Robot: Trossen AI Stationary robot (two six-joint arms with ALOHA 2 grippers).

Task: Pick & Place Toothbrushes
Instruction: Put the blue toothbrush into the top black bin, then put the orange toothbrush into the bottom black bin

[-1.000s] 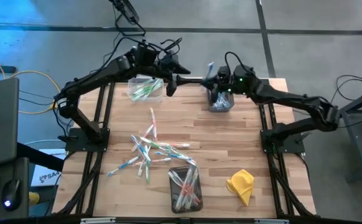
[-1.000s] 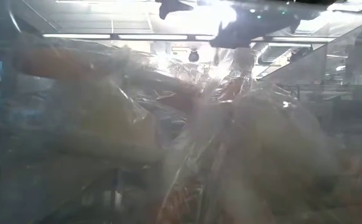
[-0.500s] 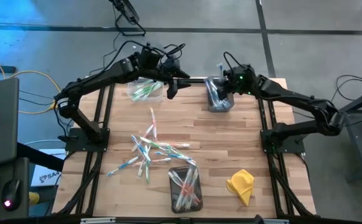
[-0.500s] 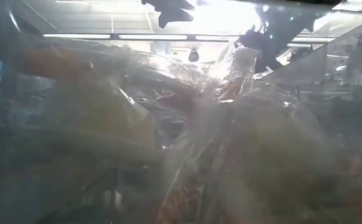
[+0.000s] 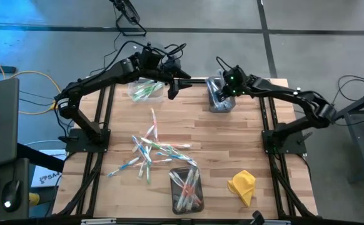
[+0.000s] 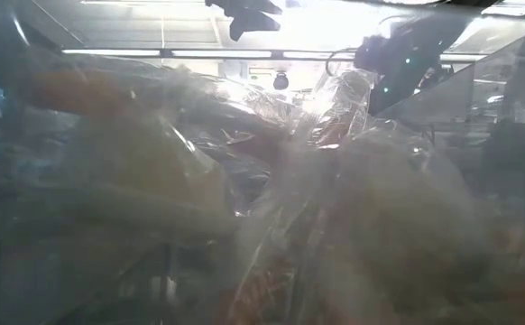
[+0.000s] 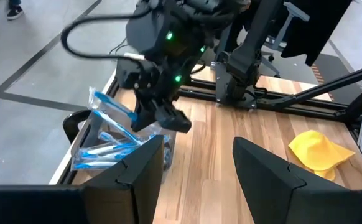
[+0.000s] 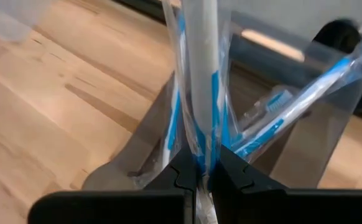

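Wooden table (image 5: pixel 232 144) carries the work. Right gripper (image 8: pixel 198 177) is clamped on a wrapped blue toothbrush (image 8: pixel 203 74), over the far bin (image 5: pixel 220 102). Lower before release, I judge. Left gripper (image 7: pixel 196 171) waits nearby, fingers apart. Loose toothbrushes (image 5: pixel 149 150) lie mid-table.

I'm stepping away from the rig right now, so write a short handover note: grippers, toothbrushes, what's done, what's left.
Right gripper: shut on a wrapped blue toothbrush, over the far-right bin with blue ones in it.
Left gripper: open, empty, waiting at the far edge beside the far-left bin of green ones.
Done: both far bins and the near bin hold brushes.
Left: release this brush; sort the loose pile mid-table. Yellow cloth sits near right.
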